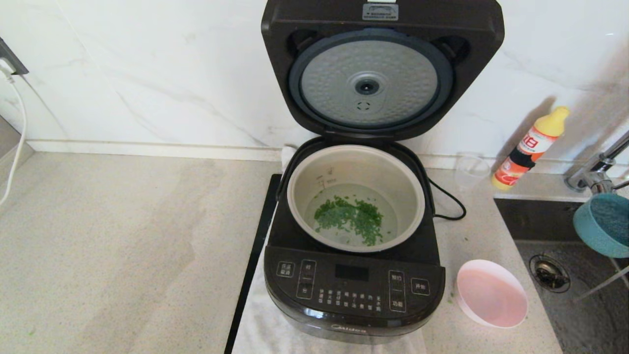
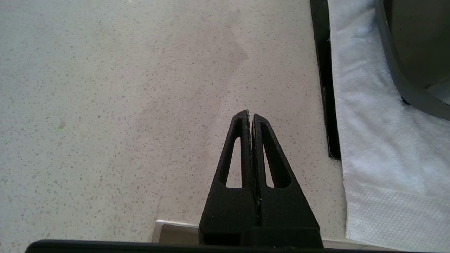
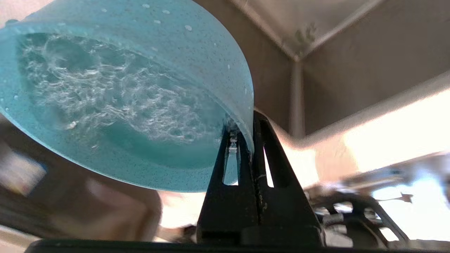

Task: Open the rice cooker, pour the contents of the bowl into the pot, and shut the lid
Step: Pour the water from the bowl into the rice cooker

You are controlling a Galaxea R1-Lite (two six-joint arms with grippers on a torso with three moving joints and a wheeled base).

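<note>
Closest to the head camera sits the large glossy black rounded-square rice cooker, its front panel of white-labelled buttons facing the robot, standing on a white cloth on the pale speckled stone worktop; its black hinged lid stands upright and fully open against the white marble wall, showing the dimpled silver disc ringed by a grey gasket; the round pale grey-beige metal pot sits in the cooker body with shallow clear water and a scatter of small green pieces on its bottom; a black cord trails from the cooker's right side. Just right of the cooker, a shallow pink round bowl rests on the worktop near the sink; a yellow-capped orange bottle leans by the wall. Over the sink, the right claw is pinched tight on the rim of a teal speckled bowl, tilted, with water churning inside; it shows at the head view's right edge, below the chrome tap. The left claw hangs above bare worktop left of the cloth, fingers pressed together, holding nothing.
</note>
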